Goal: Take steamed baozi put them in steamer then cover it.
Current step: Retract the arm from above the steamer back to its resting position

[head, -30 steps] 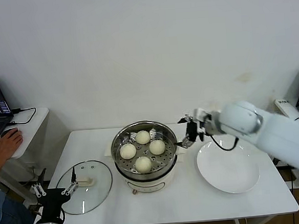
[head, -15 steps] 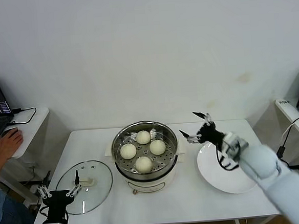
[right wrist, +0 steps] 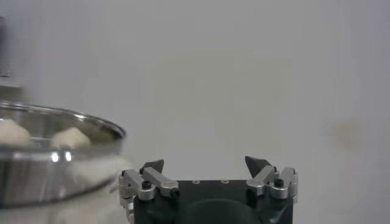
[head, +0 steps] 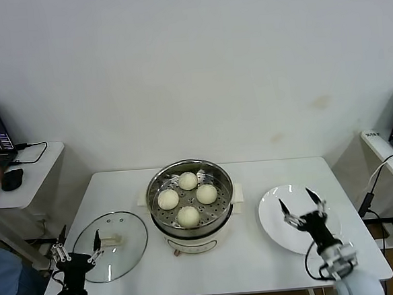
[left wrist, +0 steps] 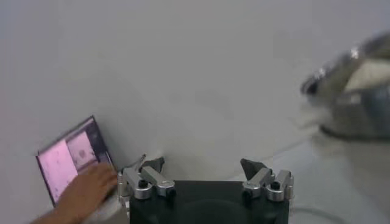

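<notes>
Now both claws stand spread and empty: the left gripper [head: 76,253] at lower left beside the cover [head: 111,245], the right gripper [head: 302,211] over the plate [head: 275,217]. Four steamed baozi [head: 188,198] already sit in the steamer [head: 188,173]; I judge covering comes next, needing a grasp on the handle [head: 112,240].

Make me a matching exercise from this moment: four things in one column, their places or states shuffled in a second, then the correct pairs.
Things
1. steamed baozi
2. cover
3. white plate
4. right gripper

Places or states
A. flat on the table, on the steamer's left side
B. open, over the plate's near part
C. all four on the perforated tray in the steamer
D. bare, on the table on the steamer's right side

Pairs: 1-C, 2-A, 3-D, 4-B
</notes>
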Controlling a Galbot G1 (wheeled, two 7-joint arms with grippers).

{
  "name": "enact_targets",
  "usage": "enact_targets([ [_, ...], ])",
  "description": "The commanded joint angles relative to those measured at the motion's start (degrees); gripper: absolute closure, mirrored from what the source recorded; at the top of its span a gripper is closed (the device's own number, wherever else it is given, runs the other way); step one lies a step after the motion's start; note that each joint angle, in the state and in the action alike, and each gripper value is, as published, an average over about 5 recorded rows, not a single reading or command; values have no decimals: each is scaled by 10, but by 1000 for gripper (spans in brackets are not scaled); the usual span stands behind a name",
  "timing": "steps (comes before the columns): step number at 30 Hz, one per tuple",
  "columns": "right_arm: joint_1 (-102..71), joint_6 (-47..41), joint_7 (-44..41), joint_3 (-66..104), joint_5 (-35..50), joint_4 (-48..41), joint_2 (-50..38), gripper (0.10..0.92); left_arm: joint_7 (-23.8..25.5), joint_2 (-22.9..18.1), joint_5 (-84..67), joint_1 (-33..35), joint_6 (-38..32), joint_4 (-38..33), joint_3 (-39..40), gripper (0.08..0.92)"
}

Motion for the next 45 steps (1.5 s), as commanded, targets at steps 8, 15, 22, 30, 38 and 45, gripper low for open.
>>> enact_targets([
  [8,-50,67,4,69,-15,-23,92,202,-28,53,453,29,-36,128,-29,177],
  [15,-50,67,6,65,-19,-29,99,203,-29,66,461,-34,-41,180,8,177],
  [22,-56,66,6,68,-22,-26,105,203,-26,78,465,-96,-43,227,40,177],
  [30,-67,71,5,73,-27,-23,112,203,-26,89,459,-143,-50,256,55,177],
  [38,-73,71,6,75,-34,-20,118,202,-29,91,456,-190,-59,292,66,177],
  [45,-76,72,5,77,-39,-22,120,202,-30,88,448,-234,-66,338,79,177],
])
